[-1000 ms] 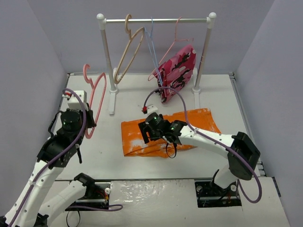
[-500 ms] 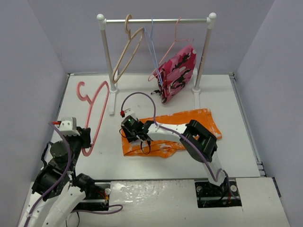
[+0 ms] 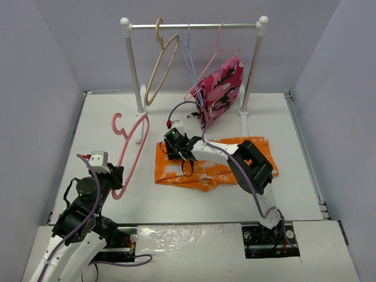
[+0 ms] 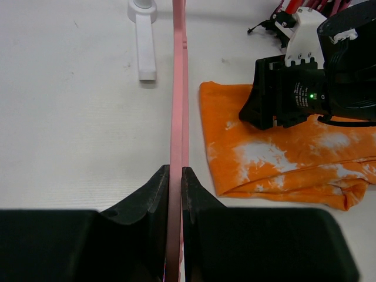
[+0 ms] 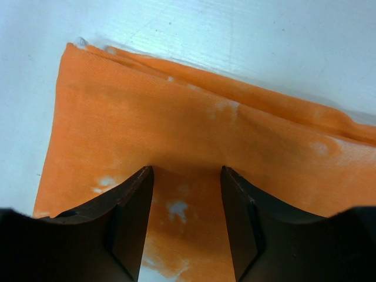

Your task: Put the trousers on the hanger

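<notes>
The orange trousers (image 3: 220, 166) with white blotches lie folded flat on the table. They also show in the left wrist view (image 4: 282, 158) and fill the right wrist view (image 5: 194, 123). My right gripper (image 3: 167, 150) is open, its fingertips (image 5: 130, 200) down on the cloth at the trousers' left end, with cloth between the jaws (image 5: 187, 176). My left gripper (image 3: 116, 176) is shut on the lower bar of the pink hanger (image 3: 134, 154), held to the left of the trousers with its hook (image 3: 117, 123) pointing away from me. In the left wrist view the hanger (image 4: 178, 88) runs edge-on from the jaws (image 4: 175, 176).
A clothes rack (image 3: 194, 25) stands at the back with a beige hanger (image 3: 160, 64), a thin light-blue hanger (image 3: 187, 56) and a pink-red camouflage garment (image 3: 220, 88). The rack's left foot (image 3: 140, 126) is just beyond the hanger tip, also in the left wrist view (image 4: 144, 41).
My left arm has carried the hanger to the right, closer to the trousers. My right gripper has moved down onto the trousers' left end.
</notes>
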